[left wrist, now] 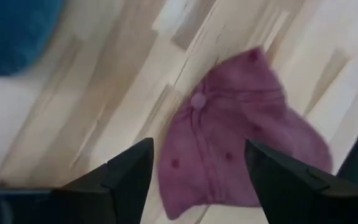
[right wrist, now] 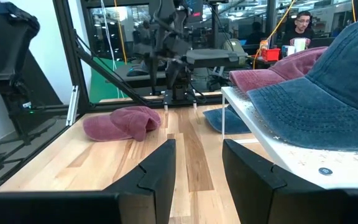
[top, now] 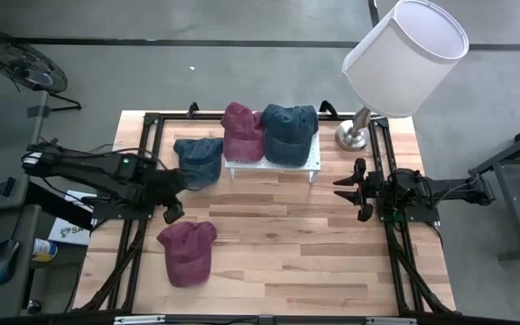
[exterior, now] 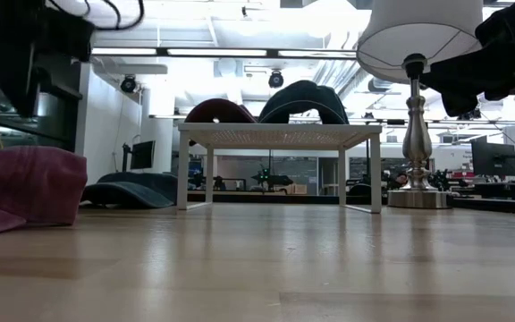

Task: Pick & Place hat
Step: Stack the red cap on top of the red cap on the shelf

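Observation:
A maroon cap (top: 188, 252) lies crown-up on the table's near left; the left wrist view shows this maroon cap (left wrist: 241, 134) below my left gripper. My left gripper (top: 171, 200) hovers open above the table between that cap and a blue cap (top: 199, 160) resting on the wood beside the white rack (top: 273, 164). A second maroon cap (top: 242, 131) and a second blue cap (top: 289, 132) sit on the rack. My right gripper (top: 350, 188) waits open at the table's right side.
A lamp with a white shade (top: 404, 54) stands on its metal base (top: 355, 135) at the far right corner. Black frame rails (top: 143, 144) run along the table's left, right and far sides. Bare wood (top: 314, 253) lies at the near middle and right.

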You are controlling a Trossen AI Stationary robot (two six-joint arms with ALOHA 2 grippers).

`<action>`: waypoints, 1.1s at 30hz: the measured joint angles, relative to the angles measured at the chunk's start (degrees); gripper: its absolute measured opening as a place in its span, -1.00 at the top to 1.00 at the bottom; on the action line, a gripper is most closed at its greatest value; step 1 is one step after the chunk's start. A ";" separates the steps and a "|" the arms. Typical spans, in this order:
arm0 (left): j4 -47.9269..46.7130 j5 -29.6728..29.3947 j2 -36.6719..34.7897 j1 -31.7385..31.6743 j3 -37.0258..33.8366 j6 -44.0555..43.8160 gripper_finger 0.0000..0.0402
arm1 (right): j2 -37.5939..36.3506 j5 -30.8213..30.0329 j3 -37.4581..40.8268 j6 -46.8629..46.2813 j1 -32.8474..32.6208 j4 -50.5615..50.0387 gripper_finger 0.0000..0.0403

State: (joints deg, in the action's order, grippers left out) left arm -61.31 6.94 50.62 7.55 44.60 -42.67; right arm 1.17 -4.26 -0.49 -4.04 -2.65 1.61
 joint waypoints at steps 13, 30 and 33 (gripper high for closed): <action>7.48 5.72 18.85 0.00 -0.04 8.20 -0.26 | 0.00 -0.06 0.02 0.00 0.01 0.45 0.37; 13.02 0.47 29.43 5.70 -0.09 13.81 -0.26 | 0.00 -0.06 0.02 0.01 -0.01 0.74 0.37; 13.25 -1.86 30.44 6.93 -0.09 13.78 -0.26 | 0.00 -0.06 0.02 0.00 -0.01 0.76 0.37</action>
State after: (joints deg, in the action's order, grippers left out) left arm -48.06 5.08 81.07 14.48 44.51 -28.90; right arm 1.17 -4.32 -0.47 -4.04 -2.66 2.36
